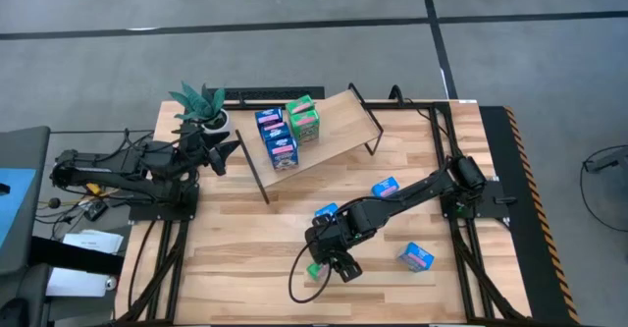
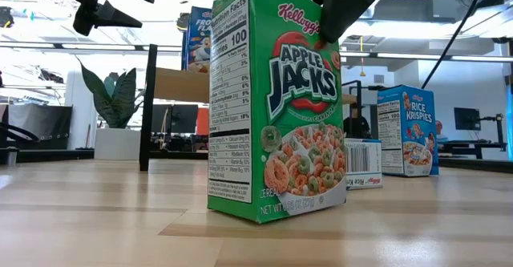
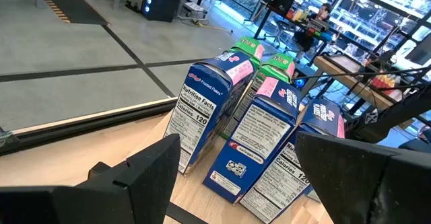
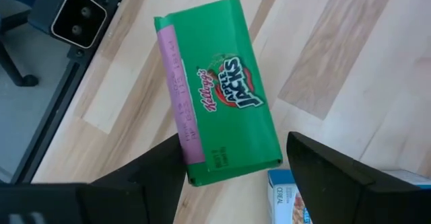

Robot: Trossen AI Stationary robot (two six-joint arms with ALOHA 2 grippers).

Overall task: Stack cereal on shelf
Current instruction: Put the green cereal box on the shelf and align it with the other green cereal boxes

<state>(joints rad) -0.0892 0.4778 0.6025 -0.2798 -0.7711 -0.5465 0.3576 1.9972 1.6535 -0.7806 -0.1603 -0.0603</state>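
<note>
The right tool (image 1: 316,265) hangs spread wide over an upright green cardboard box (image 2: 276,99) near the table's (image 1: 245,258) front edge, gripping nothing. Five boxes (image 1: 285,131) stand on the slanted wooden shelf (image 1: 339,131); three blue ones (image 1: 386,187) lie scattered on the planks. The left tool (image 1: 221,155) waits open and empty beside the shelf.

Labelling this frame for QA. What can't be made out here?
- High view: the green Apple Jacks box is mostly hidden under the right end effector.
- Low view: the box blocks the shelf.
- Right wrist view: whether the fingers touch the box.
- Left wrist view: boxes overlap, rear ones uncountable.
</note>
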